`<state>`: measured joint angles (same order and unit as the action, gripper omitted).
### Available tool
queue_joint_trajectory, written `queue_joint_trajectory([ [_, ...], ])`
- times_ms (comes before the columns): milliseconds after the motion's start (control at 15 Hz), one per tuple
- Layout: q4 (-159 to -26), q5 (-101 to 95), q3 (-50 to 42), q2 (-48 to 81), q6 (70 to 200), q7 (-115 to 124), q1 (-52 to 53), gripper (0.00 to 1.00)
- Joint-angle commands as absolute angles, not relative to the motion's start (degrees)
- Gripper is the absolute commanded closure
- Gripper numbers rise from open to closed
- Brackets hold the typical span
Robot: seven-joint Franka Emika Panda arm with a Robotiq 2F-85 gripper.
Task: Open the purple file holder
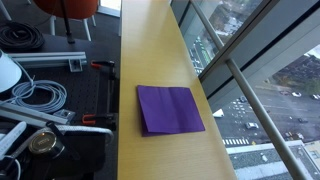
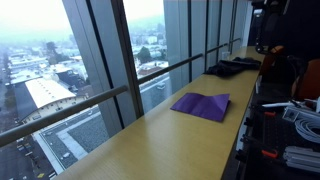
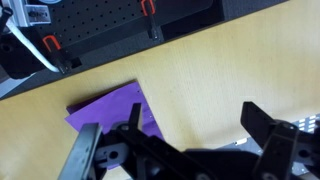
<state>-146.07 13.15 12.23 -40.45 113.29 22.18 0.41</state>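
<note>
Wrist view: the gripper point(image 3: 172, 128) comes in from the bottom edge, pointing down at a long wooden counter point(image 3: 230, 60). Its two dark fingers point(image 3: 88, 150) stand wide apart with mostly bare wood between them, so the jaws are fully spread and hold nothing. The gripper hangs above the counter without touching it.

The purple file holder point(image 3: 112, 110) lies flat on the wood just beyond the fingers and toward the left one, and one corner slips behind the gripper body. It is turned at a slant to the counter's edge.

Past the file holder, a black perforated board point(image 3: 110, 25) borders the counter, with red-handled clamps point(image 3: 148, 8) on it.

In both exterior views the file holder point(image 1: 170, 108) point(image 2: 202, 104) lies closed near the middle of the counter's width, its layers slightly offset at the edges. On one side, tall windows point(image 1: 260, 60) look out over a city far below. On the other, the black board holds coiled white cables point(image 1: 35, 95). A dark cloth-like item point(image 2: 230, 67) rests farther along the counter, well apart from the file holder.
</note>
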Motion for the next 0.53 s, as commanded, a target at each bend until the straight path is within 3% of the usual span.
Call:
queue_joint_trajectory([
  [0, -144.7, 10.0, 8.6, -32.5, 120.6, 17.6, -1.7, 0.0],
  [467, -144.3, 4.7, 1.6, -17.7, 133.9, 11.8, -5.4, 0.0],
])
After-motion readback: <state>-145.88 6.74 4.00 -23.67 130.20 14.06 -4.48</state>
